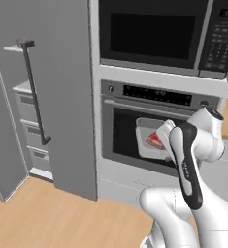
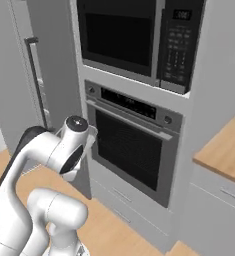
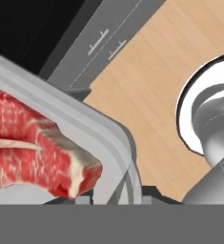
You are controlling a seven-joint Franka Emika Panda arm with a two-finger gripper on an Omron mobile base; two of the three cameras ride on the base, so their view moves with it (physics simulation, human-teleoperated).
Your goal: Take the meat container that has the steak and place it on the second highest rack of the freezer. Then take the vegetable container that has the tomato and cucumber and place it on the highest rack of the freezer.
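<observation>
The freezer (image 1: 62,97), its door swung open on the left, stands well to the left of the jaws, its long dark bar handle (image 1: 34,92) upright beside light-grey shelves: the highest rack (image 1: 14,48) above, the second highest rack (image 1: 23,87) lower down over grey drawers (image 1: 30,128). Behind the jaws is the built-in oven (image 1: 154,128), with a microwave (image 1: 164,34) over it. The white arm (image 1: 193,160) rises from a wooden floor (image 1: 62,218), holding the pale meat container (image 1: 147,138) up before the oven's dark window. The gripper (image 1: 165,131) is pinched narrowly on the container's near rim, the tray tilted up from it. The steak (image 3: 32,147) lies inside, red with pale streaks, just beyond the jaws; the fingertips themselves show on either side of the rim at the bottom edge of the hand view.
</observation>
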